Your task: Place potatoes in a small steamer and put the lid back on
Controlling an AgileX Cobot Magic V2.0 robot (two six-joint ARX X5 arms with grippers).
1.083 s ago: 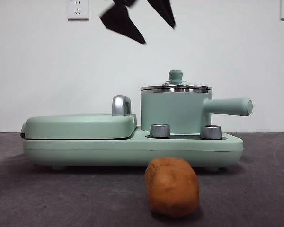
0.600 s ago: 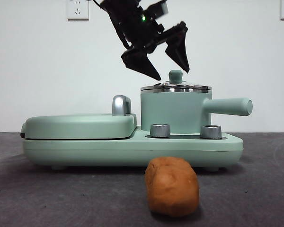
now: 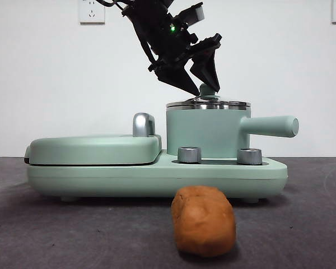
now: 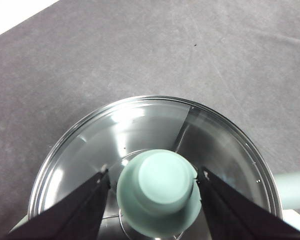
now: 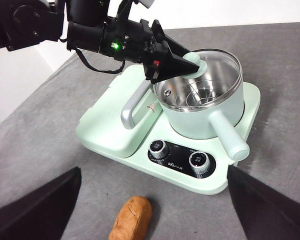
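Left hand straddles the lid knob; no legible writing.

I see a dark grey table carrying two items directly. The mint-green cooker base rests flat on it. The potato lies on the surface near the base's dial side, apart from it.
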